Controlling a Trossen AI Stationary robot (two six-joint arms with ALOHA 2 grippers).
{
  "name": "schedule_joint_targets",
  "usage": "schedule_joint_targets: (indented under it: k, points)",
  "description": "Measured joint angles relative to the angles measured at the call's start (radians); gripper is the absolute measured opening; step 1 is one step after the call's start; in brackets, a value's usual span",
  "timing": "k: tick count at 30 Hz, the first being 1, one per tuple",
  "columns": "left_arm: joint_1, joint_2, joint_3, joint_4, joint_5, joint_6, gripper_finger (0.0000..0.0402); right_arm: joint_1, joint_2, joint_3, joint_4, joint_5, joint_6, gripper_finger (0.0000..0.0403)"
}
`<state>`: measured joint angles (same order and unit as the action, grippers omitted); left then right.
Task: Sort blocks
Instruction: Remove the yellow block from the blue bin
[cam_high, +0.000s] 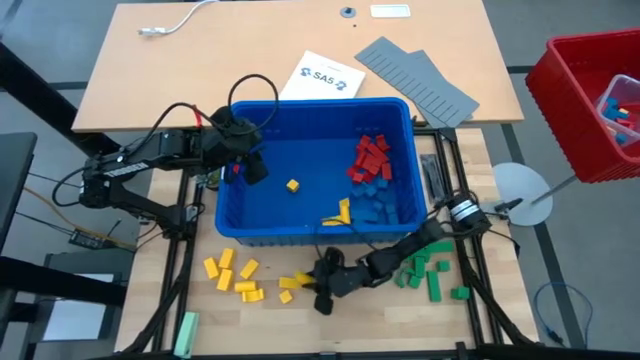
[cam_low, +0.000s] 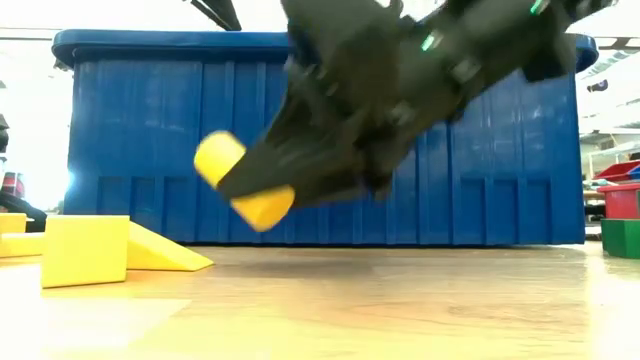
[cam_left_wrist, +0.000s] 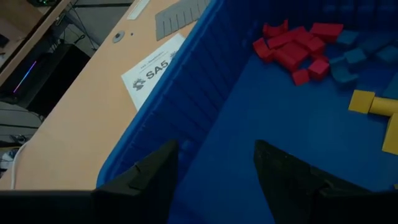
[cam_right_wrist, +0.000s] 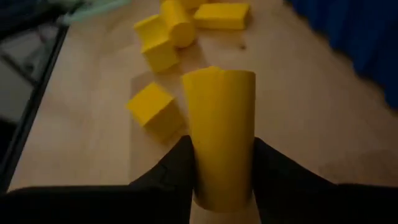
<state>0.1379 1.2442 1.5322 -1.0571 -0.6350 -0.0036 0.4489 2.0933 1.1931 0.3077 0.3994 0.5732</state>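
Note:
A large blue bin (cam_high: 310, 170) stands mid-table with red blocks (cam_high: 372, 158), blue blocks (cam_high: 380, 205) and a few yellow blocks (cam_high: 338, 213) inside. In front of it, on the wood, lie a yellow pile (cam_high: 235, 275) and a green pile (cam_high: 430, 275). My right gripper (cam_high: 312, 285) hovers low between the two piles, shut on a yellow block (cam_right_wrist: 221, 124). Over the bin's left part, my left gripper (cam_left_wrist: 214, 180) is open with nothing between its fingers. My right gripper pinches the yellow block's two long sides (cam_right_wrist: 198, 168) between its two fingers. The fingers lie across the block, which juts out on either side of them. They slant down from the table's right toward its left. The block (cam_low: 245, 185) hangs tilted, clear of the table.
Yellow blocks (cam_low: 85, 250) lie on the wood just left of the held one. At the far right stands a red bin (cam_high: 590, 100). Beyond the blue bin lie grey ridged panels (cam_high: 420, 80) and a paper sheet (cam_high: 320, 75). A pale green bar (cam_high: 187, 330) lies near left.

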Motion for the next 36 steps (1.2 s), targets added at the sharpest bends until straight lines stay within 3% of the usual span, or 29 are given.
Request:
schedule_joint_targets:
  k: [7, 12, 20, 26, 33, 36]
  points:
    - [0.0, 0.0, 0.0, 0.005, 0.0, 0.0, 0.0218, -0.043, 0.064, 0.004, 0.066, -0.054, 0.038, 0.0218]
    - [0.0, 0.0, 0.0, 0.003, 0.0, 0.0, 0.0218, -0.018, -0.014, 0.004, 0.017, -0.116, -0.009, 0.0261]
    - [0.0, 0.0, 0.0, 0.007, 0.0, 0.0, 0.0219, 0.054, -0.274, 0.005, -0.173, -0.07, -0.148, 0.0246]
    - [0.0, 0.0, 0.0, 0.009, 0.0, -0.008, 0.0219, 0.07, -0.473, 0.005, -0.192, -0.007, -0.322, 0.0226]
    - [0.0, 0.0, 0.0, 0.036, 0.0, -0.004, 0.0219, -0.07, -0.639, 0.005, -0.179, 0.219, -0.722, 0.0212]
    - [0.0, 0.0, 0.0, 0.074, 0.0, -0.003, 0.0219, -0.169, -0.675, 0.005, -0.183, 0.263, -0.815, 0.0212]
